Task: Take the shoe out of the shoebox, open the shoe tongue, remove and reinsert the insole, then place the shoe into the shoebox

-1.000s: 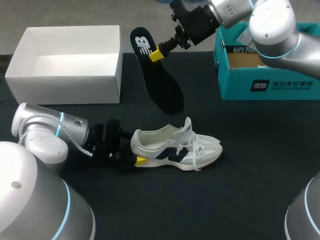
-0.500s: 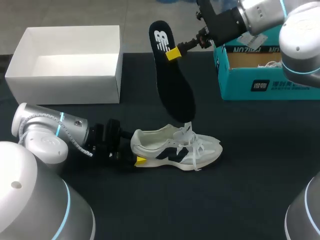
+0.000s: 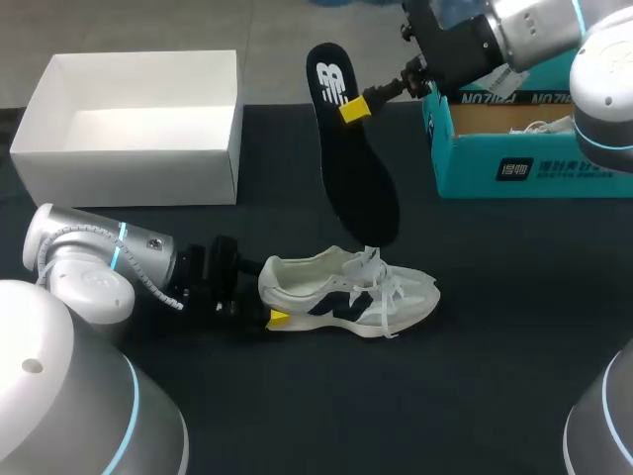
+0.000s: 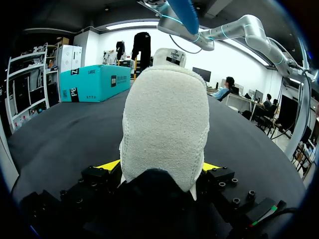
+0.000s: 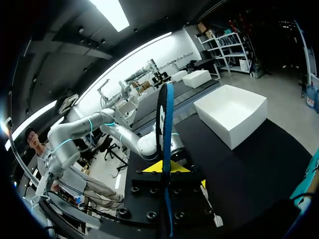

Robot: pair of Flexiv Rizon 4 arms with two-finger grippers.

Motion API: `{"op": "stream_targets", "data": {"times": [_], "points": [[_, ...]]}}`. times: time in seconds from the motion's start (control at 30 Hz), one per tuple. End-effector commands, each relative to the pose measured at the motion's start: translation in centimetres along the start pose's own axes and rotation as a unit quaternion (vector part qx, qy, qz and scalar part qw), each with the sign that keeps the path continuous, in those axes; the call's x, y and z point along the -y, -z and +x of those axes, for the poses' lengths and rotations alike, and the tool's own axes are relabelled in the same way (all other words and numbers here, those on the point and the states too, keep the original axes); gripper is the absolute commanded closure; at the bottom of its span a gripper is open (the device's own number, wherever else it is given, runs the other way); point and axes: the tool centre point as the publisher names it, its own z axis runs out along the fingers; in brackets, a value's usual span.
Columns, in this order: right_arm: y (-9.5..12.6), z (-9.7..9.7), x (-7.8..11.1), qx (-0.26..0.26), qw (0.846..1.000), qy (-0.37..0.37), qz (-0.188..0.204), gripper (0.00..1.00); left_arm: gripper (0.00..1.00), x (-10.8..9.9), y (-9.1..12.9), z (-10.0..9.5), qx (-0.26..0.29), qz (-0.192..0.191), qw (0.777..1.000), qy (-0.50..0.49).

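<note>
Bright even overhead light; ceiling strips (image 5: pixel 112 12) glare in wrist views; shadows seemingly faint on table (image 3: pixel 495 336).

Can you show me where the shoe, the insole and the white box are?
shoe (image 3: pixel 346 297): head view, on its side panel.
insole (image 3: pixel 358 183): head view, on its black middle.
white box (image 3: pixel 124 176): head view, on its front wall.

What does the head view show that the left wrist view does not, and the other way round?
Only the head view shows the open white box and the side of the shoe with its laces. Only the left wrist view shows the heel from behind, pressed between both yellow tips of the left hand. Both show the shoe, the teal shoebox and the black table.
</note>
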Motion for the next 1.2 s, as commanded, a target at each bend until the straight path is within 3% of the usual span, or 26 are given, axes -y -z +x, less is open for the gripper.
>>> {"op": "stream_targets", "data": {"times": [0.03,0.13,0.33,0.7,0.97,1.2], "points": [[0.2,-0.1,0.3,-0.010,1.000,-0.010,-0.023,1.00,1.00,-0.3,-0.2,0.0,0.000,0.000,1.000,0.000],[1.9,0.2,0.9,-0.024,0.995,-0.016,-0.099,1.00,1.00,-0.3,-0.2,0.0,0.000,0.000,1.000,0.000],[4.6,1.6,1.5,-0.029,0.990,-0.006,-0.136,1.00,1.00,-0.3,-0.2,0.0,0.000,0.000,1.000,0.000],[8.2,4.9,2.8,-0.014,0.992,-0.024,-0.125,1.00,1.00,-0.3,-0.2,0.0,0.000,0.000,1.000,0.000],[9.3,7.9,2.5,-0.010,0.993,-0.031,-0.110,1.00,1.00,-0.3,-0.2,0.0,0.000,0.000,1.000,0.000],[9.0,9.4,1.7,-0.012,0.994,-0.033,-0.105,1.00,1.00,-0.3,-0.2,0.0,0.000,0.000,1.000,0.000]]}}
